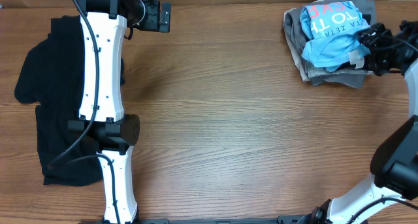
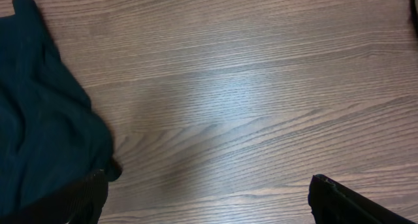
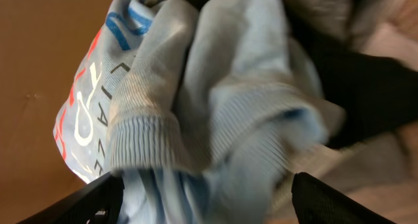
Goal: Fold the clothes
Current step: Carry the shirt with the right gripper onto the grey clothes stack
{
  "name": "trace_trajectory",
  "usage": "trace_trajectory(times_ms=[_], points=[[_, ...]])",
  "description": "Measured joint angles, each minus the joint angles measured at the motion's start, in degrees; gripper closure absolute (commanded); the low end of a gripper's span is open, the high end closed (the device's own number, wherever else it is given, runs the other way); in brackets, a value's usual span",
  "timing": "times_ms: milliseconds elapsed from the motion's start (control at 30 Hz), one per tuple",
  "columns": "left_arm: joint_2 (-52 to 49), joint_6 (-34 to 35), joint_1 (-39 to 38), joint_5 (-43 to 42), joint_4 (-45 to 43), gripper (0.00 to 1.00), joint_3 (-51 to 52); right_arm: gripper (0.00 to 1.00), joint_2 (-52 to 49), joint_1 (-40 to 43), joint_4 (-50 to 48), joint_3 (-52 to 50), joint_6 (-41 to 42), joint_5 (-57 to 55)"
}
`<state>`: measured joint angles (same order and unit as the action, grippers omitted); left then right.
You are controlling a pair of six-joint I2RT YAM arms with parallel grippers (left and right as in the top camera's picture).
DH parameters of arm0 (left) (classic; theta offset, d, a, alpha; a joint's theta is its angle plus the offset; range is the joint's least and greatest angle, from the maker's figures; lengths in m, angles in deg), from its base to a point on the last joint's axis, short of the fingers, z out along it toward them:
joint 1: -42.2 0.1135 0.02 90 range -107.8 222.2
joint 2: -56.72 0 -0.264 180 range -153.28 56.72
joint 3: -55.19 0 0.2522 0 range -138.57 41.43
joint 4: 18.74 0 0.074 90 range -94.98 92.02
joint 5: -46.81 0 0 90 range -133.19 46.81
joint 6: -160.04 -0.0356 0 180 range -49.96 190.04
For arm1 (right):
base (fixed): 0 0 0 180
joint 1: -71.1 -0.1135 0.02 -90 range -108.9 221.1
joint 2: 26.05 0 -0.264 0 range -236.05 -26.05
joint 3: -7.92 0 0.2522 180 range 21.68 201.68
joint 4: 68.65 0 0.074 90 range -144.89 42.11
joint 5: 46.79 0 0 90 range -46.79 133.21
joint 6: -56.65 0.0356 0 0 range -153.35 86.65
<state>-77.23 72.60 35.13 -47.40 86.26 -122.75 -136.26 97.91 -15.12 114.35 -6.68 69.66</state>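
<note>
One folded stack, one heap not folded yet by my read. Blue sweatshirt (image 1: 333,31) loosely folded on grey garment (image 1: 326,77), far right corner of table (image 1: 248,119). Right gripper (image 1: 367,51) at its edge, jaws wide, blue cloth bunched between, not pinched as far as I see. Black garment (image 1: 46,74) rumpled at left, under left arm. Left gripper (image 1: 163,16) spread wide over bare wood, holding nothing. Folding the black garment remains.

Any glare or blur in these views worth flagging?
Overhead: even light, sharp, soft shadow beside the left arm. Left wrist: pale sheen on the table; dark garment murky, little detail. Right wrist: blue sweatshirt fills the frame, ribbed cuff sharp, grey cloth behind it soft.
</note>
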Motion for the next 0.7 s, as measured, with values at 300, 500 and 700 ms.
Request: trace_trajectory(times_ms=[300, 500, 700], points=[[0.0, 0.0, 0.0, 0.0, 0.0, 0.00, 0.0, 0.31, 14.6, 1.4, 0.9, 0.3, -9.0, -3.3], [0.0, 0.0, 0.0, 0.0, -0.4, 0.00, 0.0, 0.21, 15.9, -6.3, -8.3, 1.5, -19.3, -9.2], [0.0, 0.0, 0.0, 0.0, -0.9, 0.00, 0.0, 0.10, 5.9, -13.6, -15.0, 1.7, -26.6, -19.4]])
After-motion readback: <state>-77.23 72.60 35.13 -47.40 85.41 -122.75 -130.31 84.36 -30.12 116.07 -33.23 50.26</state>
